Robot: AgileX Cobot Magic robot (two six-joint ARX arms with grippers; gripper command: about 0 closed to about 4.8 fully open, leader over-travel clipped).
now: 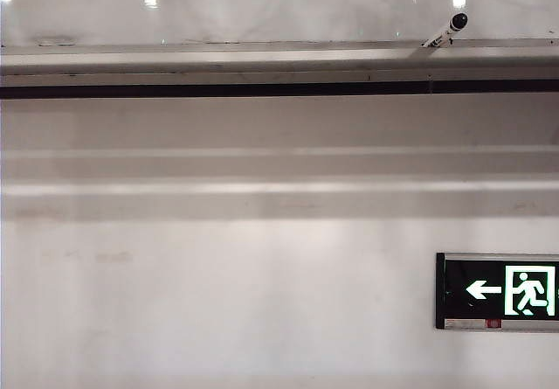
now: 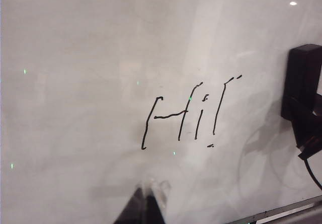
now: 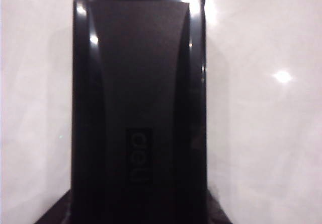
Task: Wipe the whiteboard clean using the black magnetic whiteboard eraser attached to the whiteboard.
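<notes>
The whiteboard [image 2: 75,83] is glossy white and carries black marker writing "Hi!" [image 2: 188,116]. The black magnetic eraser [image 3: 138,83] sits flat on the board [image 3: 261,133] and fills the right wrist view. My right gripper [image 3: 138,204] straddles its near end, one dark finger against each long side. The left wrist view shows the eraser [image 2: 303,73] beside the writing with the right gripper [image 2: 307,128] on it. My left gripper [image 2: 145,196] is shut and empty, its tips near the board below the writing. Neither gripper shows in the exterior view.
A silver metal ledge [image 2: 282,214] edges the board. The exterior view shows the ledge [image 1: 262,57], a matte wall [image 1: 218,275], a green exit sign [image 1: 498,290] and a whiteboard marker [image 1: 447,29].
</notes>
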